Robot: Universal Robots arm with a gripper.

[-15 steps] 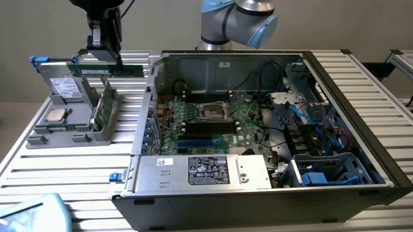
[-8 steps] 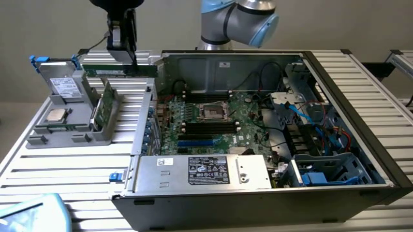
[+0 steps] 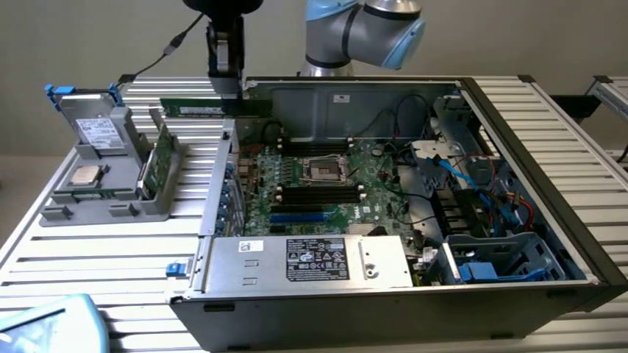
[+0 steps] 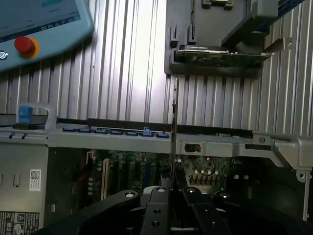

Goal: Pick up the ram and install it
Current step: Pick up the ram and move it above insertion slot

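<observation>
Presently we are holding the ram (image 3: 201, 108) in the tool (image 3: 228, 94), whose fingers are clamped together on the stick's upper edge, so that it is hanging level and on edge in the air. It is sitting above the far corner of the open case (image 3: 324, 320), towards the exterior view's left. In the wrist view the ram (image 4: 174, 127) is showing as a thin line running out from the tool (image 4: 173, 188) and crossing the case wall, partly over the motherboard (image 3: 373, 184) and partly over the counter (image 3: 108, 250).

We are judging this to be the carry towards the black memory slots (image 3: 316, 195). To do it well, we are aiming to hold the stick level and vertical, with its long edge parallel to the slots, which it already roughly appears to be. We are also minding the case rim and the cables, and avoiding any twist in a grip that is taking only a narrow part of the board.

The taller green card (image 3: 160, 158) is standing in the grey holder (image 3: 98, 209), well apart from the ram.

As for writing, we are finding little that can be read. The black label (image 3: 316, 259) on the power supply carries print and symbols too small to make out. The pendant (image 4: 44, 19) is showing a red button (image 4: 24, 45) but no legible words.
</observation>
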